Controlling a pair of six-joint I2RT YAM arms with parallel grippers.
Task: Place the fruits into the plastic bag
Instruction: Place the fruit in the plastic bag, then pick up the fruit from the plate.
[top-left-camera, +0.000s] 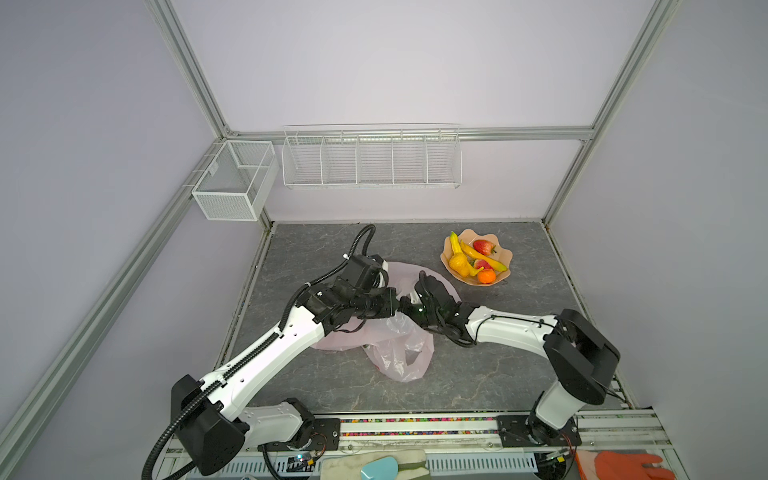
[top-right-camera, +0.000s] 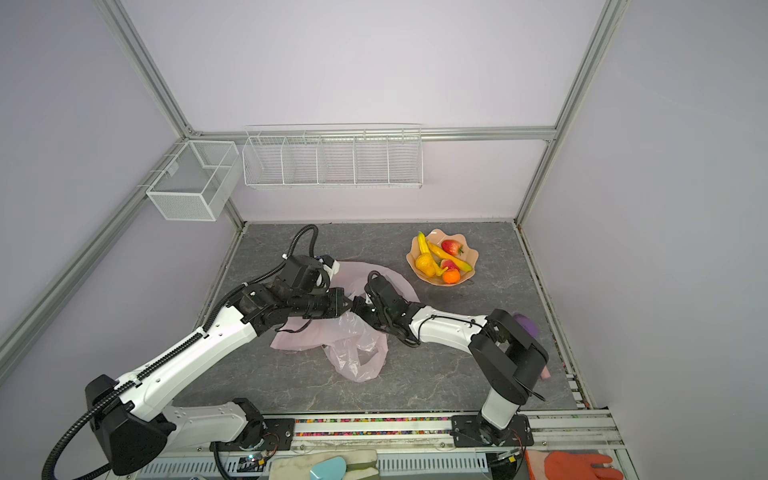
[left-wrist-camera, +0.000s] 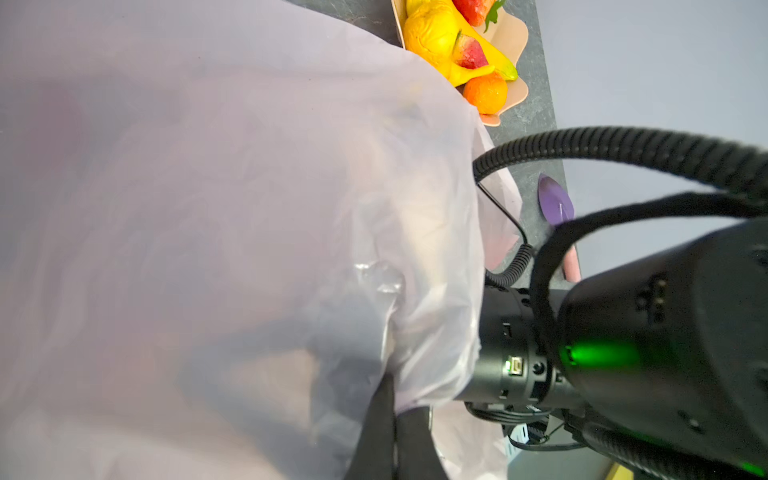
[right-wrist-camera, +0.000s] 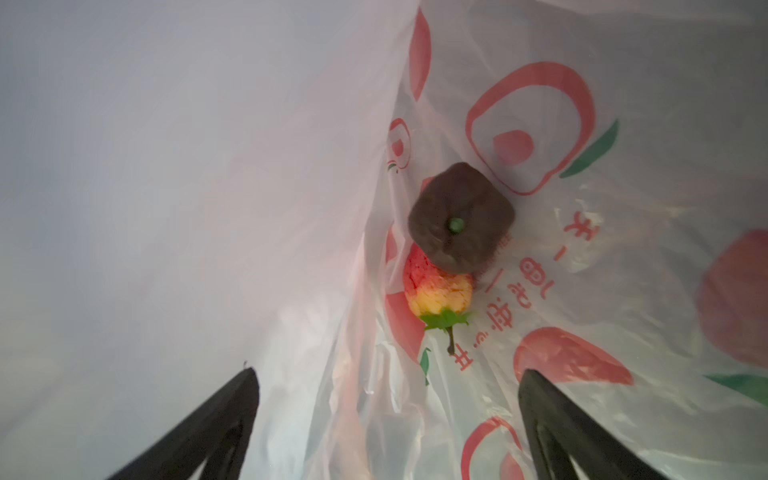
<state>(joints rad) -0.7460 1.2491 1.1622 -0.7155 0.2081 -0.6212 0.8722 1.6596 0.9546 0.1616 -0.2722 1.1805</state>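
Right claw (right-wrist-camera: 388, 371), jaws apart inside the plastic bag (top-left-camera: 399, 353), should back out straight, with left claw (left-wrist-camera: 397, 399), clamped on the film, steadying.

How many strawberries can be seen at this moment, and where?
3. One strawberry lies near the far side of the bowl, a second strawberry lies mid-bowl, a third strawberry lies inside the plastic bag against a dark fruit. Others may be hidden.

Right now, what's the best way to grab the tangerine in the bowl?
Take the tangerine probably top-down, jaws across its round middle. It sits exposed at the near rim of the bowl; a strawberry and a banana crowd its far side.
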